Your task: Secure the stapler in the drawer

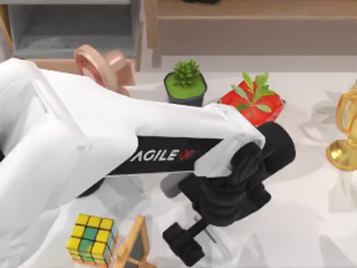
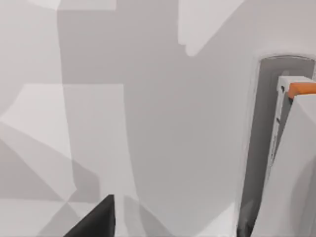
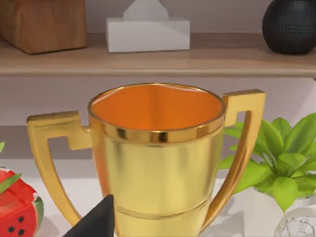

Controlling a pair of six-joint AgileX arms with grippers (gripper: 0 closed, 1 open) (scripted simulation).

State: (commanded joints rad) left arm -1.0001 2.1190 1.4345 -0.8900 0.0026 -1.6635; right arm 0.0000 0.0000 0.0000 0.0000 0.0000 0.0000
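Observation:
The stapler (image 2: 296, 163) is a pale grey-white bar with a dark strip along one side and an orange tab at one end, lying on the white table. My left gripper (image 1: 184, 243) hangs low over the table's front middle, open, and one of its dark fingers (image 2: 94, 224) shows beside the stapler without touching it. The drawer (image 1: 19, 28) stands open at the back left, with grey walls and a tan front panel. My right arm is parked on the right, where one of its fingers (image 3: 96, 222) shows in front of a trophy.
A colour cube (image 1: 92, 240) and a wooden frame (image 1: 134, 245) lie at the front left. A pink ring-shaped object (image 1: 103, 64), a succulent pot (image 1: 185, 84), a red planter (image 1: 252, 103) and a gold trophy (image 1: 343, 134) stand further back. A brown shelf (image 1: 251, 17) carries a tissue box (image 3: 148, 32).

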